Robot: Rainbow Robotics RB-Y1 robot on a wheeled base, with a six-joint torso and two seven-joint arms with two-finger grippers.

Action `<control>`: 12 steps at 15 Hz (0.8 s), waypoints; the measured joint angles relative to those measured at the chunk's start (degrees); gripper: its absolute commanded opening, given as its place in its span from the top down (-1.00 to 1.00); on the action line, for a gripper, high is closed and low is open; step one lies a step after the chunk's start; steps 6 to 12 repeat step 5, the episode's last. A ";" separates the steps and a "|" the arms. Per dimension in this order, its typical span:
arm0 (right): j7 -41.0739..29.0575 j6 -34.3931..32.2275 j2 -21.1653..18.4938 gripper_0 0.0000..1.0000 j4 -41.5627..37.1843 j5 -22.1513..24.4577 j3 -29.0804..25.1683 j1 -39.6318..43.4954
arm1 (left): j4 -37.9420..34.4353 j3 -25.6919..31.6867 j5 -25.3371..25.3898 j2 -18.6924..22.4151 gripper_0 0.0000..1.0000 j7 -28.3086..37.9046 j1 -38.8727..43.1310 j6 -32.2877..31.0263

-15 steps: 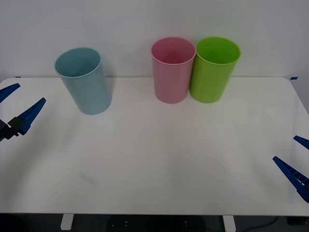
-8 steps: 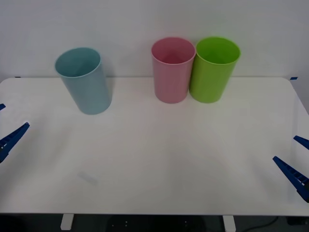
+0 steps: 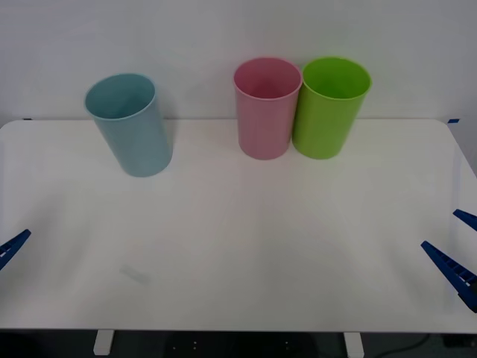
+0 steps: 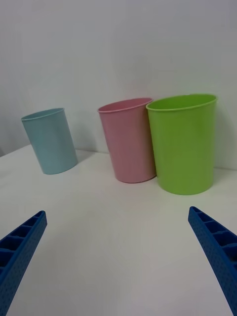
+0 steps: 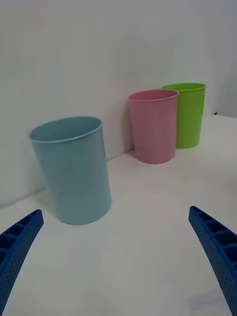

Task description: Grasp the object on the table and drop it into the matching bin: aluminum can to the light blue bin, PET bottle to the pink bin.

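Observation:
The aluminum can is out of view. The light blue bin (image 3: 130, 125) stands upright at the back left of the white table (image 3: 246, 239), and the pink bin (image 3: 265, 108) stands at the back centre. My left gripper (image 5: 118, 276) is open and holds nothing. It is raised high at the table's near left edge, well short of the light blue bin (image 5: 73, 170). One of its fingertips (image 3: 13, 247) pokes into the front view. At the near right edge, my right gripper (image 3: 456, 250) is also open and holds nothing. It faces the pink bin (image 4: 129, 140).
A lime green bin (image 3: 329, 108) stands touching the pink bin's right side. A white wall runs right behind the bins. The wide stretch of tabletop between the two grippers and the bins is bare.
My left gripper has drawn back from beside the light blue bin toward the table's near left edge, mostly leaving the front view. The right gripper and the bins have not moved.

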 measured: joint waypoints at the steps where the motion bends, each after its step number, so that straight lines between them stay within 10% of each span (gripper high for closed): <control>1: 0.00 0.00 0.00 -1.00 0.00 0.00 0.00 0.00 | -0.01 0.00 0.20 0.03 -1.00 0.05 0.52 -0.02; 12: 0.00 0.00 0.00 -1.00 0.00 0.00 0.00 0.00 | 0.06 -0.08 0.47 -0.02 -1.00 0.25 1.21 -0.11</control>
